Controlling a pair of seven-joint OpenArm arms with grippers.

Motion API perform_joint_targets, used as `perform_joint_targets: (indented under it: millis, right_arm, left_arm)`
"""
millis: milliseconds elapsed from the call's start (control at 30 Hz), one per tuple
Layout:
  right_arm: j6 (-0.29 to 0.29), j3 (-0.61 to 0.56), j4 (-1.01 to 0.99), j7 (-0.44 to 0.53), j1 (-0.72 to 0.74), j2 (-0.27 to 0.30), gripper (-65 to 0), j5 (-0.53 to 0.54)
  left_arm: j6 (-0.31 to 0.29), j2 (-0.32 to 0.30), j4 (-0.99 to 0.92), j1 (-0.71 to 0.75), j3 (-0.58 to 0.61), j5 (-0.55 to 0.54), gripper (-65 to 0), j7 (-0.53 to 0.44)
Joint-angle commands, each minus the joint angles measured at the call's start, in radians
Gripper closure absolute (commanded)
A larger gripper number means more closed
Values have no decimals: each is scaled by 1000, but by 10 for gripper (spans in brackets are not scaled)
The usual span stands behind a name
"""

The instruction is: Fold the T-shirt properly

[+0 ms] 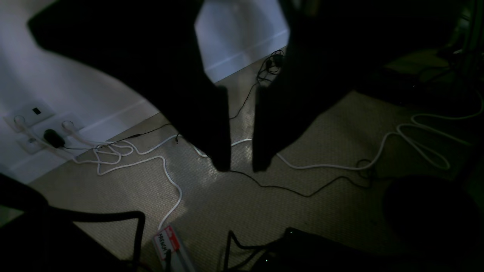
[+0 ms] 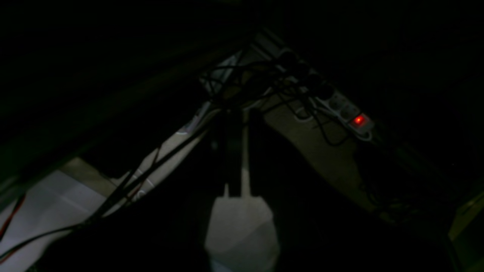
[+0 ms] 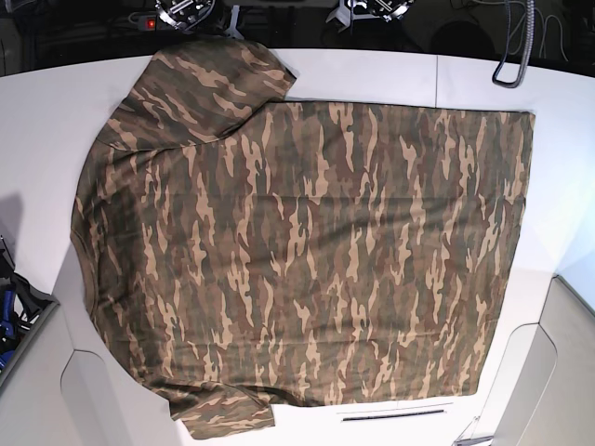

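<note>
White tabletop (image 3: 37,121) carries the large brown, tan and olive camouflage cloth T-shirt (image 3: 307,251), spread flat, one sleeve at the far edge and one at the near edge, hem toward the left arm's side. Neither arm is over it. The left gripper (image 1: 241,166) hangs over carpet and cables, its fingers (image 1: 221,151) slightly apart and empty; the right gripper (image 2: 242,151) looks closed, though dimly lit. Likely risks: pinching only the top layer, or dragging the shirt off the edge.
</note>
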Motion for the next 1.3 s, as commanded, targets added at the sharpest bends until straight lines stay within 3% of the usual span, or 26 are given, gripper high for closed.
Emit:
perform_joint_targets:
  millis: [0,500,700,800,900,1000,1100,1267]
  right_arm:
    - [11,2,8,11,-1,4,-43,-2]
    - [12,2,8,11,-25,9,-43,-2]
    - [57,2,8,11,-45,38,-43,-2]
    - [102,2,8,11,-60,63,-43,-2]
    - [151,2,11,11,-82,90,-43,6]
    - [202,2,41,10,-115,127,-43,71]
    - [251,2,115,10,-169,177,-43,155]
    - [259,2,303,10,-279,281,-43,275]
  left_arm:
    - [-7,2,6,3,-1,2,-136,1]
    - [-7,-1,6,57,-1,2,-136,9]
    - [-7,-1,7,93,-1,2,-136,77]
    - [-14,-4,23,109,-1,2,-136,122]
    - [-75,-26,78,131,-1,1,-136,188]
    - [-111,-62,165,165,-1,-9,-136,238]
    - [-111,-113,262,220,-3,-41,-136,240]
    - [-111,-199,442,320,-3,-45,-136,241]
